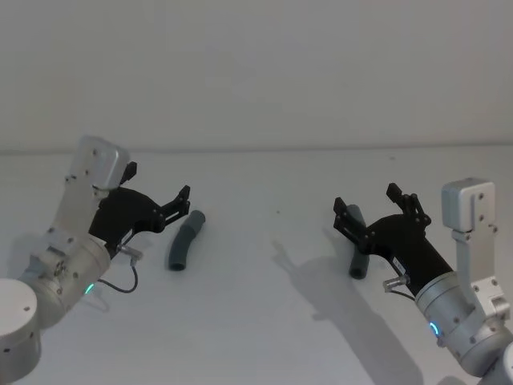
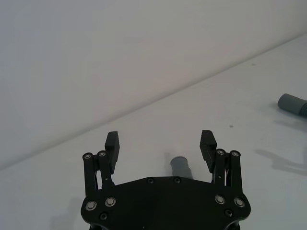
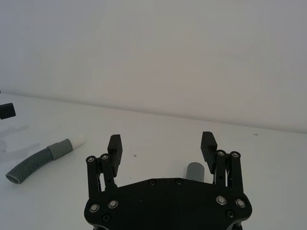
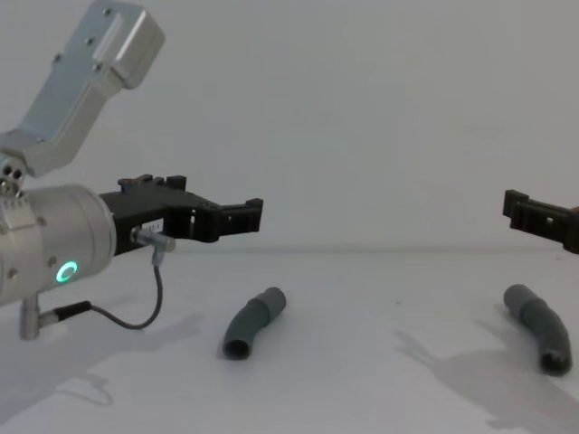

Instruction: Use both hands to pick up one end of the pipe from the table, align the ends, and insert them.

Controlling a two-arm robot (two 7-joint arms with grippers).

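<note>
Two dark grey bent pipe pieces lie apart on the white table point(image 1: 264, 321). The left piece point(image 1: 185, 241) point(image 4: 253, 322) rests just below and ahead of my left gripper point(image 1: 179, 207) point(image 4: 246, 215), which hovers open above it; its near end point(image 2: 181, 166) shows under the open left gripper point(image 2: 159, 143). The right wrist view shows this left piece point(image 3: 41, 160) with a white tip point(image 3: 76, 141). The right piece point(image 1: 357, 253) point(image 4: 538, 327) lies beneath my open right gripper point(image 1: 366, 200) point(image 4: 516, 208), its grey end point(image 3: 195, 171) just below the right gripper point(image 3: 161, 145). Neither gripper touches a pipe.
A pale wall point(image 1: 256, 72) rises behind the table's far edge. The open stretch of table between the two pipe pieces carries only the arms' shadows point(image 1: 321, 277). The right piece also appears far off in the left wrist view point(image 2: 292, 104).
</note>
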